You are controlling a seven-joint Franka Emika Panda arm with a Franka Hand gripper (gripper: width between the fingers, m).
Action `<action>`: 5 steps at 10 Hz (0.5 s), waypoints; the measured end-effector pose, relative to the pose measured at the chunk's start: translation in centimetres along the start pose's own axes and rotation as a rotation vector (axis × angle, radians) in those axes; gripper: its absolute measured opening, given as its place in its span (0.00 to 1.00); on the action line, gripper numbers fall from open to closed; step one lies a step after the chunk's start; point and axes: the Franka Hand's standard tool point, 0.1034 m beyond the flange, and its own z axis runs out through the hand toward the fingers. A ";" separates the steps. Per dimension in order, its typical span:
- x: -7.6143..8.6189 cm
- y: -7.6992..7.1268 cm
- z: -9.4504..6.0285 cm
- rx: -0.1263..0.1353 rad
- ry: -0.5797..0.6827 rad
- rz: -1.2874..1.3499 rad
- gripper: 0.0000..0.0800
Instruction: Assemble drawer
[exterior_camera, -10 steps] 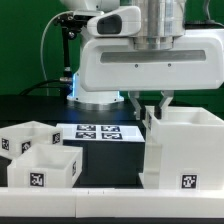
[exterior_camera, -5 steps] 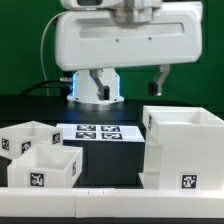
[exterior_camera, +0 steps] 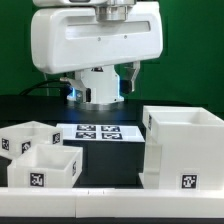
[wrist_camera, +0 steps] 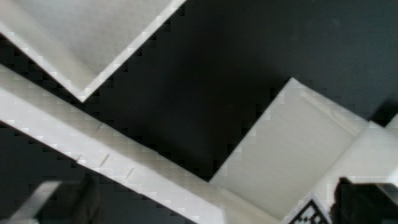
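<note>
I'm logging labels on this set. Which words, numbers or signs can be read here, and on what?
No words, brands or numbers are readable.
Casing: one black-and-white square tag, pattern only.
Front tray: two such tags.
Back tray: three such tags.
Marker board: several such tags.
Wrist view: tag at the edge, too blurred to read.

1. No letters, numbers or brand names can be read in either view
2. The casing (exterior_camera: 190, 145) bears one black-and-white square tag (exterior_camera: 187, 182) low on its front face
3. The nearer tray (exterior_camera: 55, 165) carries one such tag on its front wall, and the farther tray (exterior_camera: 25, 133) shows three
4. The marker board (exterior_camera: 100, 132) carries two rows of these tags, their patterns too small to tell apart
5. The wrist view shows only part of a tag (wrist_camera: 313, 212); what it stands on cannot be told
</note>
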 end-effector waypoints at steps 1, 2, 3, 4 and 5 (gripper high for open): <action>-1.9 1.0 1.1 -0.012 0.010 -0.148 0.81; -4.1 1.9 2.3 -0.017 0.005 -0.271 0.81; -5.8 2.9 3.8 -0.010 -0.002 -0.379 0.81; -6.9 3.3 5.2 -0.002 -0.007 -0.425 0.81; -7.8 3.3 6.4 0.018 -0.015 -0.440 0.81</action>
